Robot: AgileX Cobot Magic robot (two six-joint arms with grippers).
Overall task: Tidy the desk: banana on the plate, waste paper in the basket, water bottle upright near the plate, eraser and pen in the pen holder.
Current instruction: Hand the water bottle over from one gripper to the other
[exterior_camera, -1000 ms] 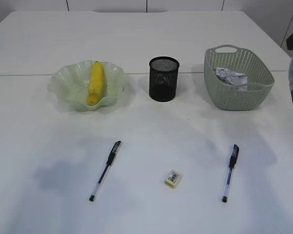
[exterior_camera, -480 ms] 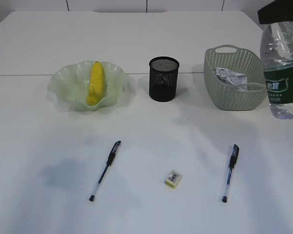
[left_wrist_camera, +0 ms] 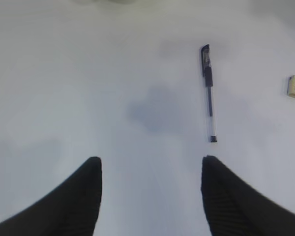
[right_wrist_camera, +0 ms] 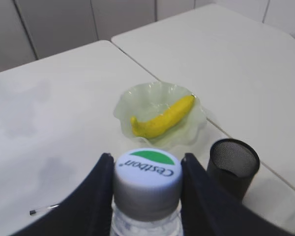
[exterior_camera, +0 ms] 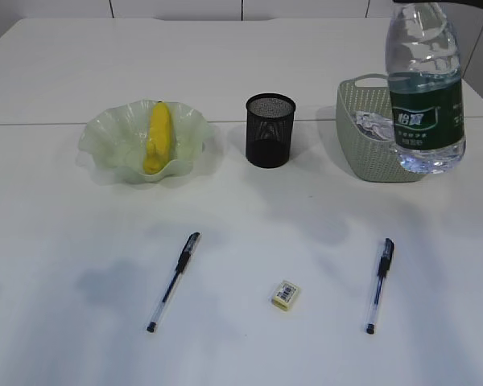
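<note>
The right gripper (right_wrist_camera: 146, 164) is clamped on the neck of the water bottle (exterior_camera: 425, 92), just under its white cap, holding it upright in the air in front of the basket (exterior_camera: 362, 133) by the desk's (exterior_camera: 241, 233) right edge; the waste paper (exterior_camera: 374, 122) lies inside the basket. The left gripper (left_wrist_camera: 150, 167) hangs with its jaws apart and empty over the near left part of the desk. The banana (exterior_camera: 157, 137) lies on the plate (exterior_camera: 105, 137) toward the left edge, the pen holder (exterior_camera: 270, 130) stands between plate and basket, and the left pen (exterior_camera: 174, 280), the eraser (exterior_camera: 285, 294) and the right pen (exterior_camera: 380, 283) lie along the near edge.
</note>
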